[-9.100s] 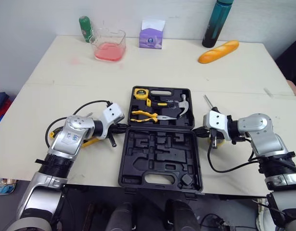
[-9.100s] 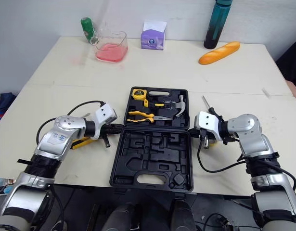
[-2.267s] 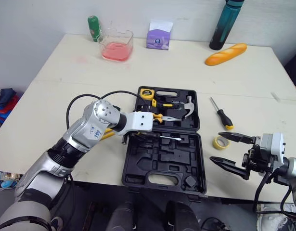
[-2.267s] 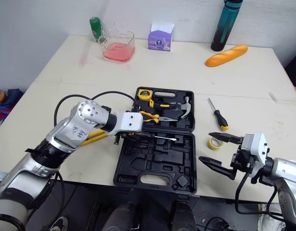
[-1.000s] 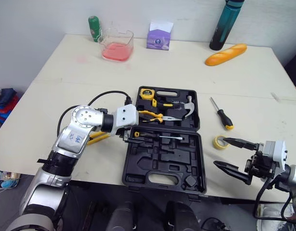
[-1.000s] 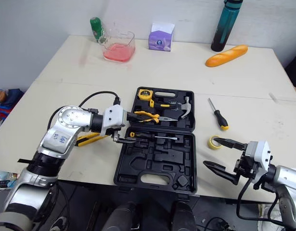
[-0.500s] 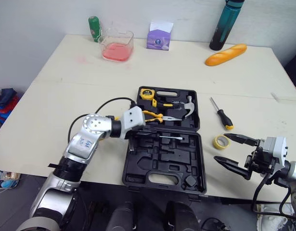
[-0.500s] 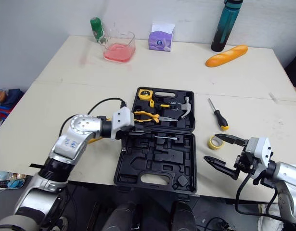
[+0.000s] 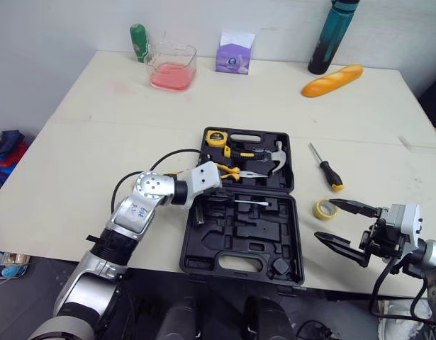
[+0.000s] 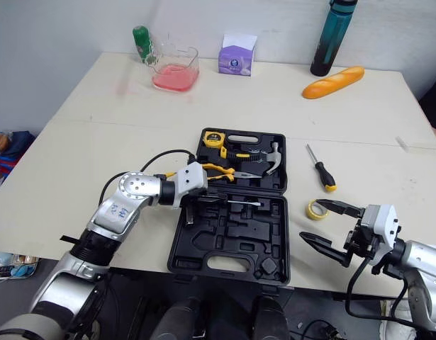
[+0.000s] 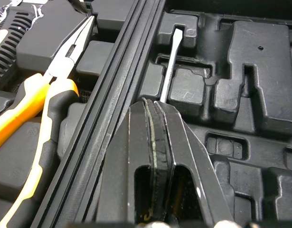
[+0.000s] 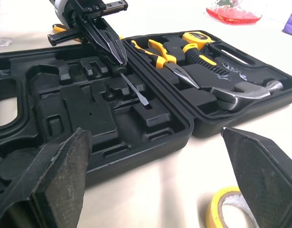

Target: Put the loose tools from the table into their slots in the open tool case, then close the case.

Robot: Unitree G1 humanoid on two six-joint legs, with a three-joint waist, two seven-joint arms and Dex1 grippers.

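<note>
Flat-blade screwdriver (image 11: 168,66): lies in the near half of the tool case (image 9: 239,237), right beside the hinge ridge. The shaft sits in its groove and the blade end in the notch at the far end. The handle is hidden under the fingers.
Left gripper (image 11: 149,102): fingers pressed together, tips at the handle end of the shaft. It looks set to push the tool down into its bed rather than carry it, though I cannot tell if it touches.
Far half of the case: tape measure (image 9: 207,137), pliers (image 9: 228,170) and hammer (image 9: 271,152) are bedded, so that side is full.
Tape roll (image 9: 322,209): flat on the table (image 9: 97,142), just right of the case's near half.
Right gripper (image 12: 154,142): spread wide and held low to the right of the case, with the tape roll just beyond its fingers — probably posed for that pickup.
Second screwdriver (image 9: 325,168): on the table right of the case's far half, apart from it.
Room: the other recesses in the near half are empty. The table right of the case is open, but its near edge is close to the tape roll.
Closing: the left arm crosses the case's left rim — it must lift clear before the halves can fold.
</note>
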